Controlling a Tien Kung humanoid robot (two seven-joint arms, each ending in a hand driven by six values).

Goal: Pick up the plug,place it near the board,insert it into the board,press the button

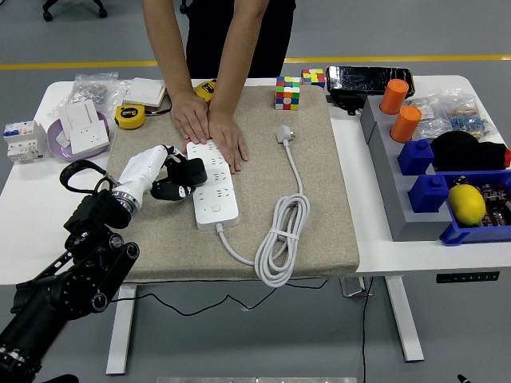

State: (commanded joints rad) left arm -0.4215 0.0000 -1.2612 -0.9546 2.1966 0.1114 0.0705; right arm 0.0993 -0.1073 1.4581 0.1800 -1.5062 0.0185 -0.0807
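while left hand (152, 171) grips plug (182, 176), blue bin (459, 231) holds lemon (467, 203).

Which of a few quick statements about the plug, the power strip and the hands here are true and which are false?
1. The left hand holds the black plug. True.
2. The plug is already seated in the white power strip. False: it sits at the strip's left edge, held by the fingers, not pushed into a socket.
3. A person's hands press on the far end of the power strip. True.
4. The strip's own white cord lies coiled on the mat, its plug end loose. True.
5. The lemon sits on the beige mat. False: it lies in a blue bin at the right.
6. The robot's right hand rests on the strip. False: it is out of view.
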